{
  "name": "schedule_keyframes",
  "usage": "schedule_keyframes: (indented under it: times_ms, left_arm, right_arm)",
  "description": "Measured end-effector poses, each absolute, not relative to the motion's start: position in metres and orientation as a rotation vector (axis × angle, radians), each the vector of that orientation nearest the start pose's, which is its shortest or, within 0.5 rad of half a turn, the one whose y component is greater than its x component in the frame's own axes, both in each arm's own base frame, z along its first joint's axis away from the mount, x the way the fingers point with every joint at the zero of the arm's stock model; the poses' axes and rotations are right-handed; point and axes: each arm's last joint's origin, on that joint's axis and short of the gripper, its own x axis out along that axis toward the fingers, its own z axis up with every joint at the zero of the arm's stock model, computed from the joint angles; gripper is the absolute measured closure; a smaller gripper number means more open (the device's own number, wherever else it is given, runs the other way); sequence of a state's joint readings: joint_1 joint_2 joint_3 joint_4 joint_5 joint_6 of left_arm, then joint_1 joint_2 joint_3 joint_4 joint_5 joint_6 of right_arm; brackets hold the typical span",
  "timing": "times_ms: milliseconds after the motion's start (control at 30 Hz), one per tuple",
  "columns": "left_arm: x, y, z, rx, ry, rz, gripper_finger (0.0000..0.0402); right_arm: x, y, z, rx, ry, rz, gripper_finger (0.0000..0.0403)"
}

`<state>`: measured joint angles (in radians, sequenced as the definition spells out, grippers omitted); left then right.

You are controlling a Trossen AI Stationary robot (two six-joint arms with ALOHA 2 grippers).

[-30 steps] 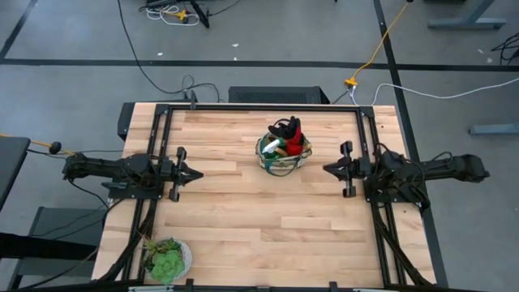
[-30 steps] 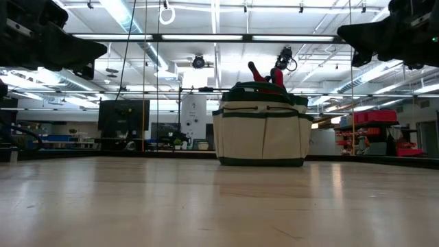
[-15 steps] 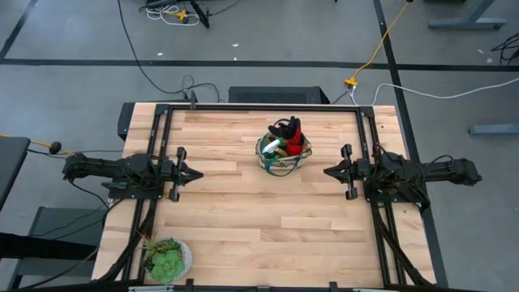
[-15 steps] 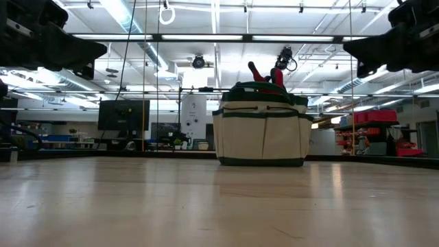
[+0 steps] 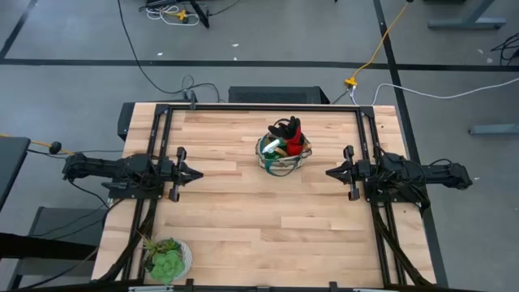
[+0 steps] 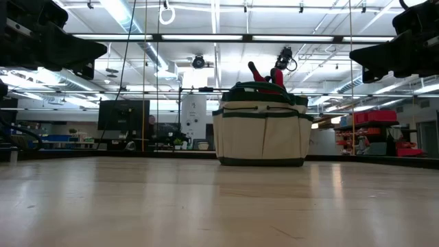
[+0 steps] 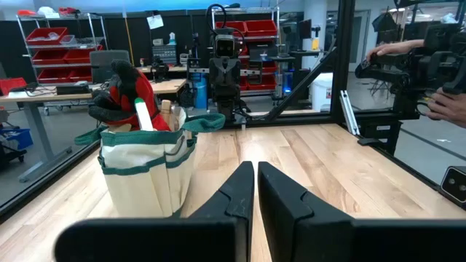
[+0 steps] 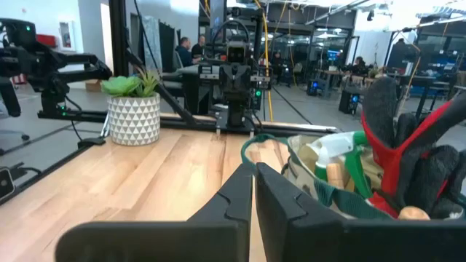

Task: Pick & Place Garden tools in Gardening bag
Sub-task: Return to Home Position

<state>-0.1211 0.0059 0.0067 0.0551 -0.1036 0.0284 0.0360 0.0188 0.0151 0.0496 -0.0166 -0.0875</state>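
So: round tan fabric bag (image 5: 281, 165) holds red-black gloves (image 5: 290, 131); L tool (image 5: 198, 173), R tool (image 5: 328, 172) both pressed together.

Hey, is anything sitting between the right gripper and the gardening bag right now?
Nothing visible: only bare table lies between the right gripper, at the table's right side, and the gardening bag. The left gripper waits at the left.
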Motion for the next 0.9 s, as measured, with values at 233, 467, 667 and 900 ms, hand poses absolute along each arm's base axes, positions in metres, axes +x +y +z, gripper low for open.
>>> schedule_keyframes:
  times_ms: [233, 467, 667, 900]
  left_arm:
    - [0.0970, -0.0088, 0.1706, 0.022, -0.056, -0.017, 0.0376]
    - [0.0970, -0.0088, 0.1706, 0.022, -0.056, -0.017, 0.0376]
    - [0.0970, -0.0088, 0.1706, 0.022, -0.056, -0.017, 0.0376]
    - [0.0970, -0.0088, 0.1706, 0.022, -0.056, -0.017, 0.0376]
  right_arm:
    - [0.0966, 0.0040, 0.1700, -0.090, -0.031, 0.051, 0.0381]
    - [0.0966, 0.0039, 0.1696, -0.091, -0.027, 0.050, 0.0381]
    - [0.0966, 0.0035, 0.1696, -0.089, -0.025, 0.035, 0.0381]
    - [0.0968, 0.0035, 0.1694, -0.088, -0.023, 0.035, 0.0381]
